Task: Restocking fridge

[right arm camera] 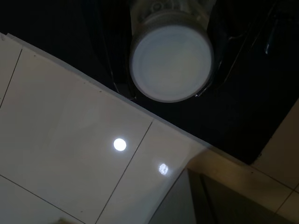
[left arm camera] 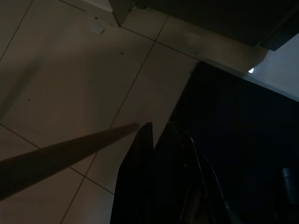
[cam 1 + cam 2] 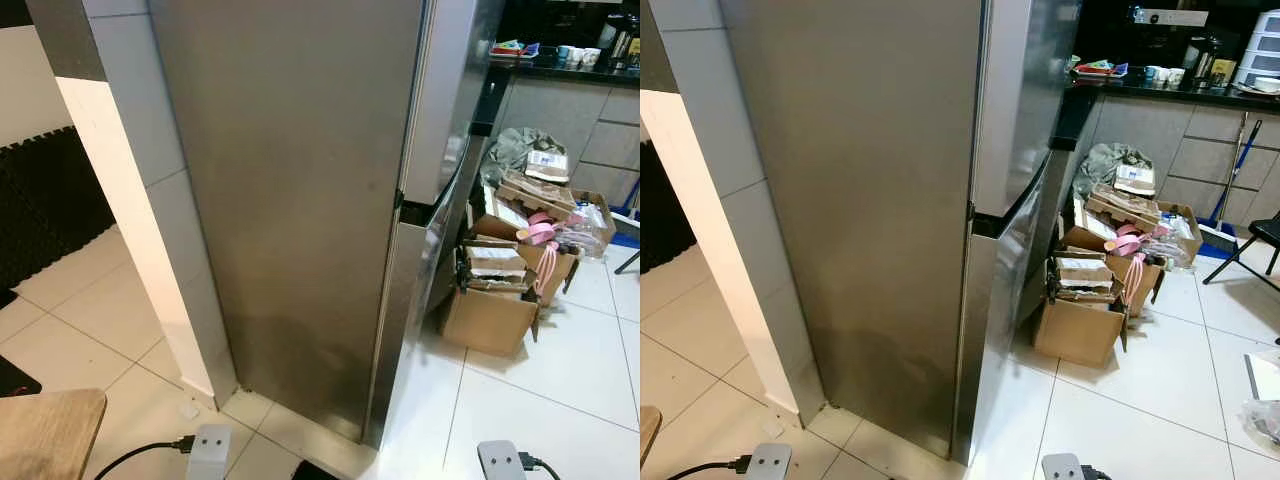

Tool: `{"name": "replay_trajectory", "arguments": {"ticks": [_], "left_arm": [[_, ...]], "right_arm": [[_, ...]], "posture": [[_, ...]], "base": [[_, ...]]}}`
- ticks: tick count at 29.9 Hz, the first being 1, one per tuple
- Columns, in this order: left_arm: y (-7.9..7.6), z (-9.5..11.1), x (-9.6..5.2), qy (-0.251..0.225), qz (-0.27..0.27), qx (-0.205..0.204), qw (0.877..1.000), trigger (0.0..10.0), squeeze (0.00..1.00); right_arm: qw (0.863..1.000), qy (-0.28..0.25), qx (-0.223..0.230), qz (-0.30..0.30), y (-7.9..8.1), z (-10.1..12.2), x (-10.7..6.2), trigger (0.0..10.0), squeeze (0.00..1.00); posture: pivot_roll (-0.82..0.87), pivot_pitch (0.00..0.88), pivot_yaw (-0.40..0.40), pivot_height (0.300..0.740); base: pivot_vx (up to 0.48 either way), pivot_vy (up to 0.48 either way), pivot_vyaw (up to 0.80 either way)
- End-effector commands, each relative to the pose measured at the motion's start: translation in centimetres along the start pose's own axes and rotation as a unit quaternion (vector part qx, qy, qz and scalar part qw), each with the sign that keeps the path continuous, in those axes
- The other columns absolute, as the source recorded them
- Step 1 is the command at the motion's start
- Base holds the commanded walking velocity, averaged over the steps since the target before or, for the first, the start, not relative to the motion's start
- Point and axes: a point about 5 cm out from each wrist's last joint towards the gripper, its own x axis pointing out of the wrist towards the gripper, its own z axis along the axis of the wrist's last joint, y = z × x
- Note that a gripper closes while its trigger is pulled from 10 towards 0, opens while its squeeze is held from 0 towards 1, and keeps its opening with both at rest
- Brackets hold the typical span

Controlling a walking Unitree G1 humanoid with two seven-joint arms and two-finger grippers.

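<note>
**Q:** where's the fridge?

**A:** Right in front of me. I see the fridge (image 3: 290, 200) side-on, steel, doors shut, standing on white tile floor (image 3: 560, 380). Boxes (image 3: 500, 290) piled just beside it, counter (image 3: 1180, 90) behind.

**Q:** grippers?

**A:** Both arms hang low; I can't tell whether either gripper is released or clenched.

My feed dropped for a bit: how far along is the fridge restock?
Nothing looks done yet: the fridge is seen from its side, its doors shut. In hand: the right wrist view shows a white-lidded container, though the grip can't be confirmed. Left: step round past the cardboard boxes, open a door and load.
</note>
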Motion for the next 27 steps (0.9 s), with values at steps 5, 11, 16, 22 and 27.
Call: {"name": "replay_trajectory", "arguments": {"ticks": [5,11,16,22,27], "left_arm": [[-0.42,-0.26,-0.08,0.001,-0.006,0.0,1.0,10.0,0.0],[-0.24,-0.45,-0.14,0.003,-0.004,-0.001,1.0,10.0,0.0],[-0.17,-0.57,-0.18,0.003,-0.003,-0.001,1.0,10.0,0.0],[-0.2,-0.68,-0.22,0.003,-0.004,0.0,1.0,10.0,0.0],[-0.17,-0.89,-0.29,0.005,-0.004,0.002,1.0,10.0,0.0]], "right_arm": [[1.0,0.013,-0.003,-0.002,-0.34,-0.62,-0.18,10.0,0.0],[1.0,0.012,-0.004,0.0,-0.25,-0.45,-0.11,10.0,0.0],[1.0,0.01,-0.01,0.005,-0.12,-0.17,0.0,10.0,0.0],[1.0,0.01,-0.012,0.006,-0.26,-0.17,-0.01,10.0,0.0],[1.0,0.011,-0.015,0.007,-0.4,-0.34,-0.09,10.0,0.0]], "posture": [[-0.03,0.045,-0.028,0.74],[-0.02,0.041,-0.03,0.74],[-0.02,0.036,-0.037,0.74],[-0.02,0.03,-0.041,0.74],[-0.02,0.022,-0.047,0.74]], "base": [[0.0,0.0,0.0],[0.0,0.0,0.0],[0.0,0.0,0.0],[0.0,0.0,0.0],[0.0,0.0,0.0]]}}
